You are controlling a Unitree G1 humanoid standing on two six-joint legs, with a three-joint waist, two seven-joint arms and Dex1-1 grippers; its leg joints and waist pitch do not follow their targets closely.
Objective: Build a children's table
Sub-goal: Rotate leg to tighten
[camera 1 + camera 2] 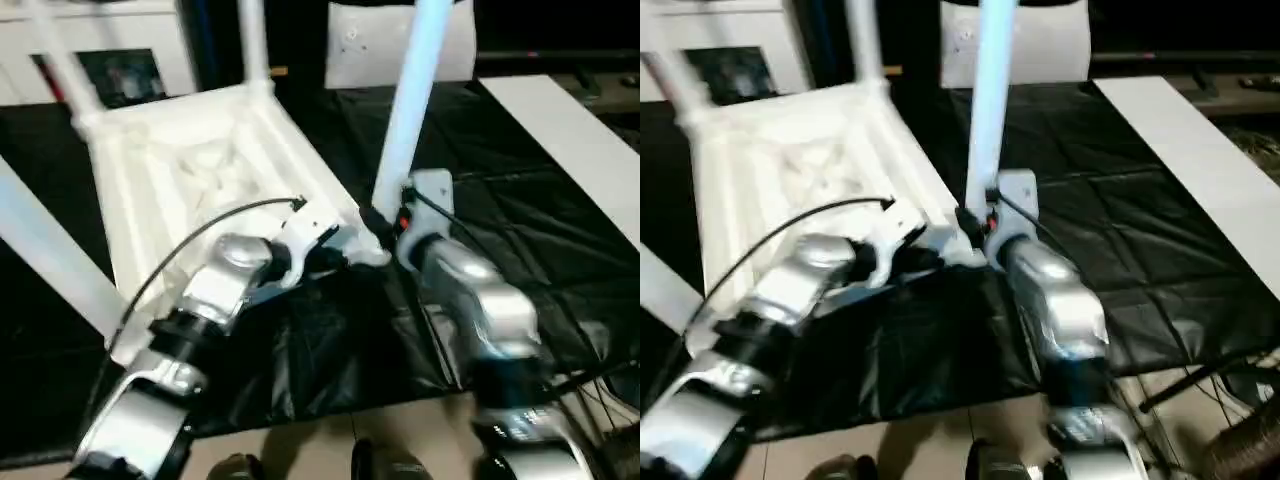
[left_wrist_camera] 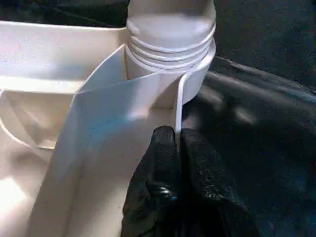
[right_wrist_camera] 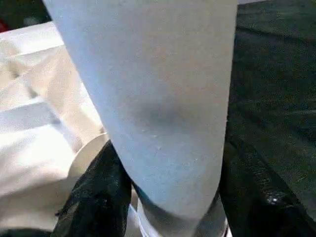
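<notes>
Left gripper fingers pinch the tabletop rim; right gripper fingers clamp the leg, which could cross-thread if tilted

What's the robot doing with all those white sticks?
It is building a little table, which lies upside down on a black sheet. The right gripper holds a leg standing in a corner socket near the robot. The left gripper pinches the tabletop rim beside it. Other legs already stick up.
</notes>
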